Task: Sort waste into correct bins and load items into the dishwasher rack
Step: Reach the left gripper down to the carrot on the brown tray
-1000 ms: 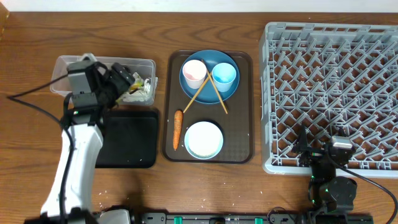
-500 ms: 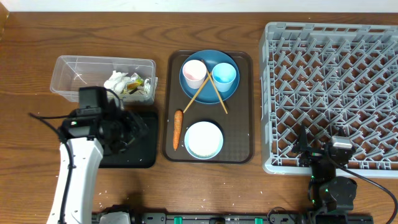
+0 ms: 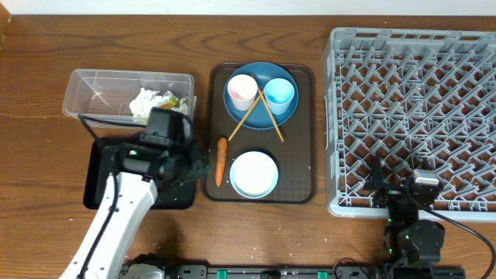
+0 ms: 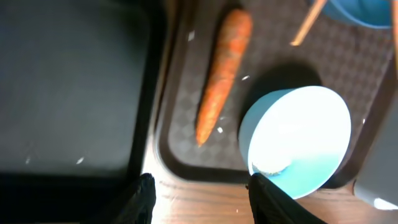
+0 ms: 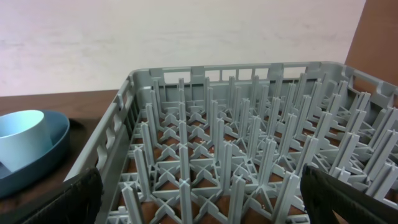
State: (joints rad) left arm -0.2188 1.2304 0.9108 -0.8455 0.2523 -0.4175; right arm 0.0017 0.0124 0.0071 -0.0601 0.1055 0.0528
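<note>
Tissue point(image 3: 144, 103) and wrapper point(image 3: 169, 103) lie in the clear box point(image 3: 85, 89). The carrot point(image 3: 221, 159) waits on the brown tray point(image 3: 298, 155), just ahead of your left gripper point(image 4: 202, 196), which is half-spread and empty. Your right gripper point(image 5: 205, 199) gapes wide, and the rack point(image 3: 411, 116) holds nothing yet.

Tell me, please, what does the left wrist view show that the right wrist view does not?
Only the left wrist view shows the carrot lying on the brown tray beside the bowl, plus the black tray and a chopstick tip. Only the right wrist view shows the inside of the grey rack, the light blue cup and the wall behind. Both catch part of the blue plate.
</note>
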